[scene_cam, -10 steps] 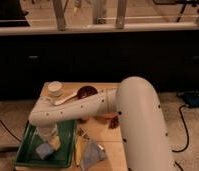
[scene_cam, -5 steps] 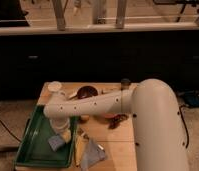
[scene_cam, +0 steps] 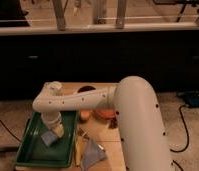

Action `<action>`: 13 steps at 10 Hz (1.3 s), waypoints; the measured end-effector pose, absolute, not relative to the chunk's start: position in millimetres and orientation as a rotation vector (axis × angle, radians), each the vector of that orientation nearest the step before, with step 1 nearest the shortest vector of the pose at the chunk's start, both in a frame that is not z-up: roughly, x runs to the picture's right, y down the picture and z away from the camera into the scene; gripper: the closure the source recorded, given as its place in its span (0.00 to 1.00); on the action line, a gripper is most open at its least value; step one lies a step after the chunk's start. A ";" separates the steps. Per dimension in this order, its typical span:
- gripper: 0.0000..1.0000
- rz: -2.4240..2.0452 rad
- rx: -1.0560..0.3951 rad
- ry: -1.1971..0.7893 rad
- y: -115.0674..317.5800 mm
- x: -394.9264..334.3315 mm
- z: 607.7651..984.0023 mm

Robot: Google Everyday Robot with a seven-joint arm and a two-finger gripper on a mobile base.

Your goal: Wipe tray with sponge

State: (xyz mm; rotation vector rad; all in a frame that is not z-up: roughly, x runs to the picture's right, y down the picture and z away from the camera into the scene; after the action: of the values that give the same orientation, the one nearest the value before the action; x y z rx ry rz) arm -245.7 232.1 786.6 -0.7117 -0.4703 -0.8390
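The gripper (scene_cam: 54, 128) is reaching down into the green tray (scene_cam: 26, 150), its fingers clenching the yellow sponge (scene_cam: 58, 132) against the bottom for wiping

Dim warm light — hand (scene_cam: 53, 130) over tray (scene_cam: 33, 152)

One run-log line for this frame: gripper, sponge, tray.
gripper: low inside green tray | sponge: at gripper, on tray floor | tray: left side of table
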 end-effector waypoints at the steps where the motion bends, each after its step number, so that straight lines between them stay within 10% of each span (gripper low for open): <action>1: 0.98 -0.851 -0.717 -0.484 235.9 -248.5 783.5; 13: 0.98 -0.878 -0.731 -0.528 246.1 -255.0 775.4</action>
State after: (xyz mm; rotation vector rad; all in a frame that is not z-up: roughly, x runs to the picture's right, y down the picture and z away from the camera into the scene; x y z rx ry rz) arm -255.0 246.1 775.4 -0.7312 -0.5276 -0.8780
